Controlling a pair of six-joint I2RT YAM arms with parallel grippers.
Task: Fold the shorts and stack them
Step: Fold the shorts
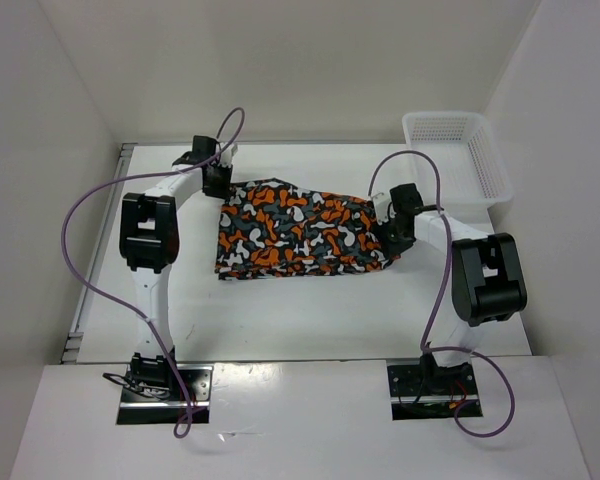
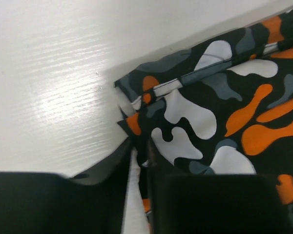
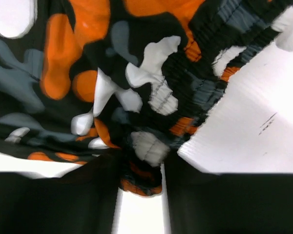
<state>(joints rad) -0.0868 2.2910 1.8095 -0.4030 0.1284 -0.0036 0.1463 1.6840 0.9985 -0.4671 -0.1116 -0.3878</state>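
The shorts (image 1: 300, 232) lie in the middle of the view from above, soft, light and floppy, so we hold them at both ends: left gripper (image 2: 138, 148) pinched on a corner, right gripper (image 3: 142, 170) pinched on the stretchy band.

Robot test cell in a lab, not a home or a shop.

Left arm (image 1: 155, 235) and right arm (image 1: 460, 265) bolted side by side on metal base plates (image 1: 165, 385) at the near edge of a white table (image 1: 300, 310). Plain white panels (image 1: 280, 60) box the table in at back and both sides. Purple cables (image 1: 75, 230) loop loose from bases to wrists. Only props: white mesh basket (image 1: 460, 150) and camouflage shorts (image 1: 300, 230).
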